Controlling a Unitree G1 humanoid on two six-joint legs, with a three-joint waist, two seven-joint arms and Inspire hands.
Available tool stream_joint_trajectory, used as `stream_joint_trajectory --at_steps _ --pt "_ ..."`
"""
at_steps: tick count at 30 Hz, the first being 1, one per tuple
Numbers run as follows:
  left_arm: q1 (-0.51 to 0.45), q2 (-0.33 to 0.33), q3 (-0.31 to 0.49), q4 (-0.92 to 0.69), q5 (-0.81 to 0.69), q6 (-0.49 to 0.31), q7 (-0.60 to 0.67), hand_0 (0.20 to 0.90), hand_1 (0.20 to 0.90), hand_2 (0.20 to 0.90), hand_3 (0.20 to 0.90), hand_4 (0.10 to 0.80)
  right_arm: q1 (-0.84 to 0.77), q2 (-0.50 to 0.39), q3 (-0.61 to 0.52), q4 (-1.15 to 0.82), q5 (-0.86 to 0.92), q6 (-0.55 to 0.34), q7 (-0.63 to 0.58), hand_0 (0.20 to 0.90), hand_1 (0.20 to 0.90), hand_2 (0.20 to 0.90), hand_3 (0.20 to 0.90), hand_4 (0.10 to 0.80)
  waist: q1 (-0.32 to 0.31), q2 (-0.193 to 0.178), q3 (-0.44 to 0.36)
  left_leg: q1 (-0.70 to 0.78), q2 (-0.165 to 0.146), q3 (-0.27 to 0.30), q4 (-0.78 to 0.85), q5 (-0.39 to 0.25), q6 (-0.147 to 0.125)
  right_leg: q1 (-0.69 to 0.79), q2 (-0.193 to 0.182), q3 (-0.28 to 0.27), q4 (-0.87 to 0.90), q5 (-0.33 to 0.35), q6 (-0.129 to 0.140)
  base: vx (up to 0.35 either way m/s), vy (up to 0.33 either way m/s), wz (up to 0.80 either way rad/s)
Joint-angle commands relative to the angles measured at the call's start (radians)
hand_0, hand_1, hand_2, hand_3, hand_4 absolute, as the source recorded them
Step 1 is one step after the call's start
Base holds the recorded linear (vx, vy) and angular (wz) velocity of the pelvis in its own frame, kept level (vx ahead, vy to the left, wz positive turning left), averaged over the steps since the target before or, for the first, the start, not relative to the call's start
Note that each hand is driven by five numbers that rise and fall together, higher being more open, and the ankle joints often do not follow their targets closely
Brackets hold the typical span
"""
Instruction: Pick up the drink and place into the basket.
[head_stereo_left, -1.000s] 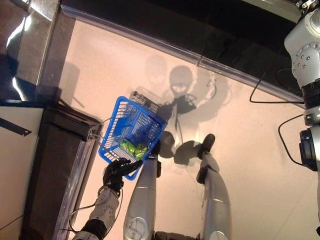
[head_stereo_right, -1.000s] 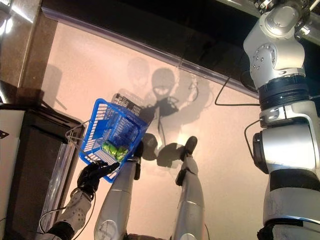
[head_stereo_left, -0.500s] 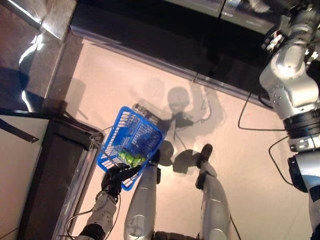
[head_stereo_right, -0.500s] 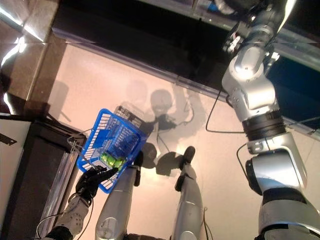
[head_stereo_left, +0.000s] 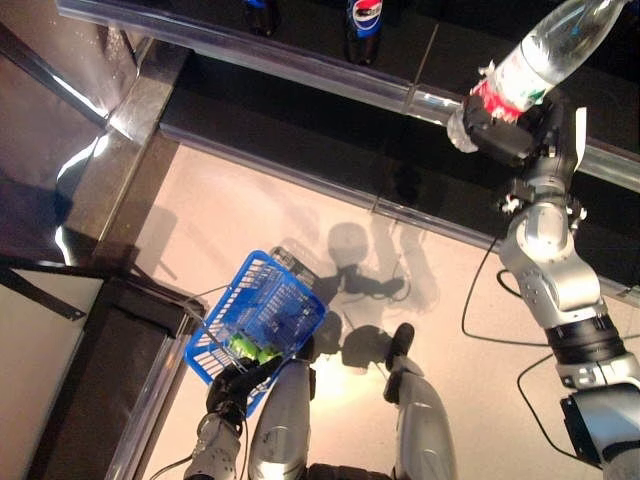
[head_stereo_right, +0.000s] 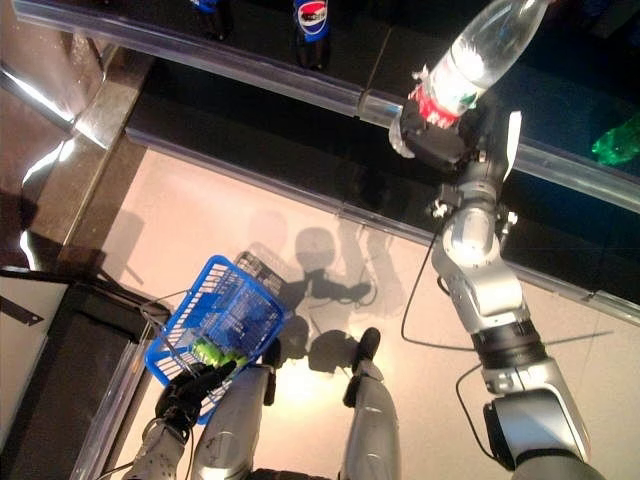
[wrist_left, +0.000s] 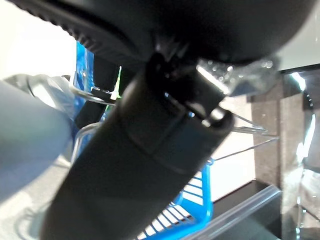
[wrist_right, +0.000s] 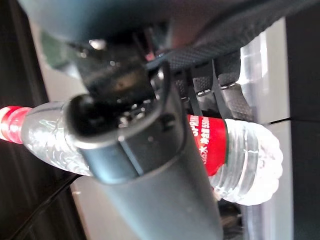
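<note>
Right hand (head_stereo_right: 445, 140) clamped round the drink (head_stereo_right: 470, 62) — clear ribbed bottle, red label, red cap.

The clear bottle (head_stereo_left: 552, 47) runs past the top edge of the eye views, its upper end unseen, and the right hand (head_stereo_left: 505, 130) covers its lower part. Two dark bottles (head_stereo_right: 311, 22) on the shelf are cropped at the label. Green items (head_stereo_left: 251, 347) in the blue basket (head_stereo_left: 262, 318) are too small to identify.

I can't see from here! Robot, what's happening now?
Right hand shut on bottle, raised by the shelf. Left hand holds basket low. Nothing between them.
</note>
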Motion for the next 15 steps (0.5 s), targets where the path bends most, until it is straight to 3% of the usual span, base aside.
stream_joint_trajectory --at_steps 1,8,15 --pt "0.112 0.064 0.053 -0.138 0.032 -0.175 -0.048 0.3 0.3 0.3 0.2 0.1 -0.004 -0.017 -0.12 -0.347 -0.058 -0.16 0.1 0.3 0.3 0.3 0.2 0.1 -0.029 -0.022 -0.123 0.0 0.001 -0.013 0.026 0.047 0.015 0.143 0.003 -0.018 0.114 -0.203 -0.012 0.086 -0.007 -0.04" --pt "0.158 0.067 0.024 -0.334 0.004 -0.179 -0.088 0.3 0.3 0.3 0.2 0.1 0.183 0.067 -0.033 -0.46 -0.005 -0.164 0.24 0.3 0.3 0.3 0.2 0.1 -0.039 -0.03 -0.172 0.067 0.01 -0.005 -0.001 0.043 0.015 0.211 0.016 0.0 0.083 -0.204 -0.009 0.086 -0.005 -0.04" --pt "0.183 0.125 -0.046 -0.591 -0.007 -0.155 -0.124 0.3 0.3 0.3 0.2 0.1 0.188 0.08 0.06 -0.5 -0.027 -0.182 0.247 0.3 0.3 0.3 0.2 0.1 -0.018 -0.016 -0.169 0.08 0.004 -0.021 -0.007 0.045 0.016 0.236 0.019 -0.004 0.076 -0.208 -0.009 0.022 0.009 -0.01"
